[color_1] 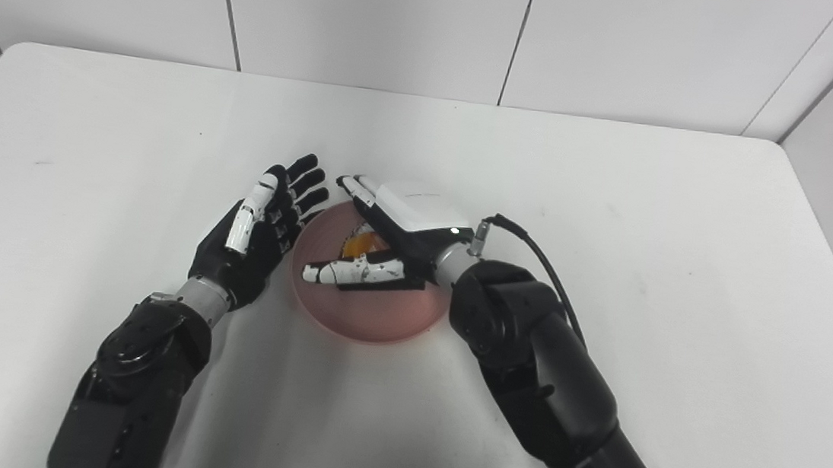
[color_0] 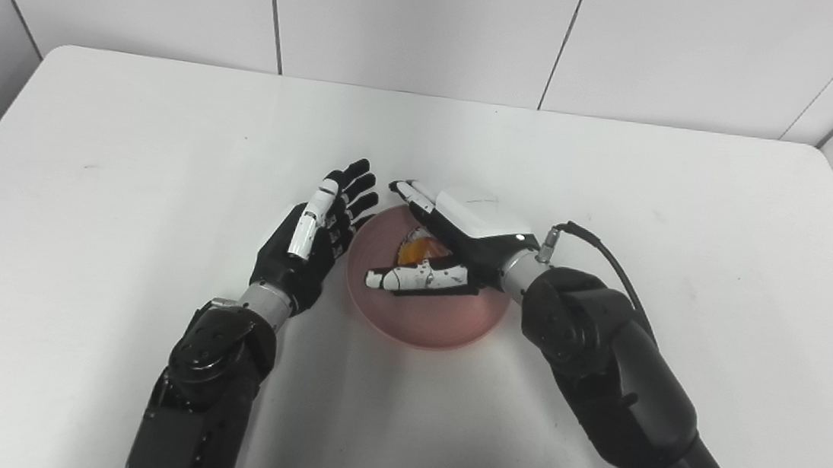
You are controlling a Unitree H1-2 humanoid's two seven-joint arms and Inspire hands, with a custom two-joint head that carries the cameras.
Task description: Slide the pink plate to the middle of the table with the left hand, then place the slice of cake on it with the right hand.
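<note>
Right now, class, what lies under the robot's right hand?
Under the right hand sits the pink plate, with an orange-yellow bit of the cake slice showing. The rest of the slice is covered.

The pink plate [color_1: 370,314] sits near the middle of the white worktop [color_1: 618,207]. The right hand [color_1: 393,243] hangs over it, thumb and fingers [color_1: 360,186] spread around an orange-yellow slice of cake [color_1: 360,245], mostly hidden beneath the palm. The left hand [color_1: 252,237] rests just beside the plate's left rim, fingers spread, holding nothing
</note>
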